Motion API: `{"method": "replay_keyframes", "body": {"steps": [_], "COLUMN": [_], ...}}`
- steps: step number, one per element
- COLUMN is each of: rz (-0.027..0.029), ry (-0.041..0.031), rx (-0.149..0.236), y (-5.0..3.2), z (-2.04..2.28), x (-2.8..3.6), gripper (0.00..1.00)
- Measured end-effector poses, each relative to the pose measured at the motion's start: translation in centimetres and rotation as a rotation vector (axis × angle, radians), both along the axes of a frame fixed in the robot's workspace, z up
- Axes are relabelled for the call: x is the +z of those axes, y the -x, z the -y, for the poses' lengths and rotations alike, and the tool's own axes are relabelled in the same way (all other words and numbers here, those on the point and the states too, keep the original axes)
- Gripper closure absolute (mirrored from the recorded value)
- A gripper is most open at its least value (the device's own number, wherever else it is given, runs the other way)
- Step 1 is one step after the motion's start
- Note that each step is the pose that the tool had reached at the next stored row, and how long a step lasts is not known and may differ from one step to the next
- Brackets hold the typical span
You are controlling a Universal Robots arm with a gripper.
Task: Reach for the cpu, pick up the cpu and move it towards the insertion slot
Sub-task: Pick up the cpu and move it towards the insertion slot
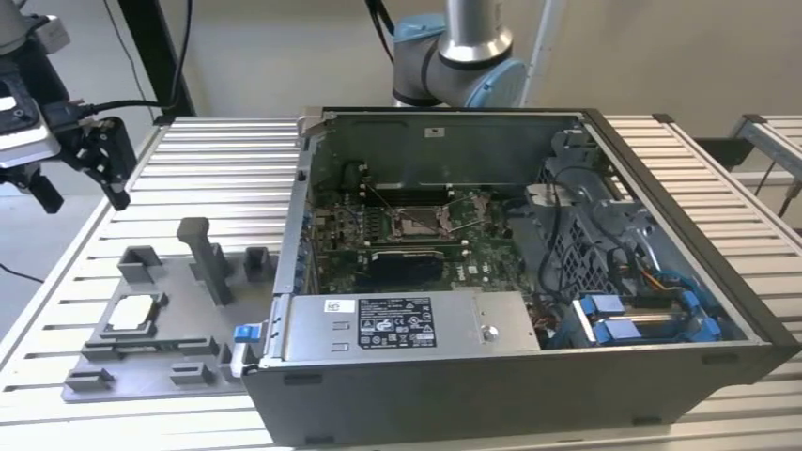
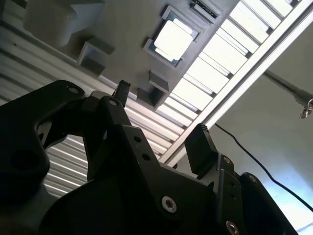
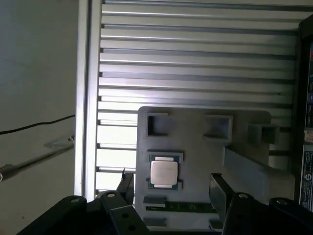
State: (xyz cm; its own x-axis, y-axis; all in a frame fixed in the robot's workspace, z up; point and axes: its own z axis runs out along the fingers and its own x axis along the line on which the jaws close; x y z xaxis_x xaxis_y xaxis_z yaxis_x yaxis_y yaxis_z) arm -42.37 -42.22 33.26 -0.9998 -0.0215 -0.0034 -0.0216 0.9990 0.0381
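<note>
One ribbed tabletop [image 1: 188, 178] carries an open computer case [image 1: 501, 376] and, just beside it on the exterior view's left, a grey fixture [image 1: 150, 362]. Over the tabletop's edge on that side hangs the pincer [image 1: 85, 199], jaws spread wide, gripping nothing. Inside the case sits the insertion slot [image 1: 416, 223]. The cpu [image 3: 164, 172] lies flat in a fixture recess, well apart from the pincer.

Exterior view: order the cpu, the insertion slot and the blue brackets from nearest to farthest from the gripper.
1. The cpu, on the grey fixture, below the open gripper at the exterior view's left.
2. The insertion slot, inside the computer case.
3. The blue brackets, toward the exterior view's right.
</note>
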Motion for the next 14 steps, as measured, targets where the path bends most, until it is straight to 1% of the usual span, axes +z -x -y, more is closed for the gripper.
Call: {"method": "replay_keyframes", "body": {"steps": [4,9,14], "rz": [0.0014,0.0015,0.0022], "ry": [0.0,0.0,0.0], "rx": [0.0,0.0,0.0], "y": [0.16,0.2,0.23], "z": [0.01,0.0,0.01], "x": [-0.51,-1.2,-1.71], "gripper": [0.0,0.0,0.0]}}
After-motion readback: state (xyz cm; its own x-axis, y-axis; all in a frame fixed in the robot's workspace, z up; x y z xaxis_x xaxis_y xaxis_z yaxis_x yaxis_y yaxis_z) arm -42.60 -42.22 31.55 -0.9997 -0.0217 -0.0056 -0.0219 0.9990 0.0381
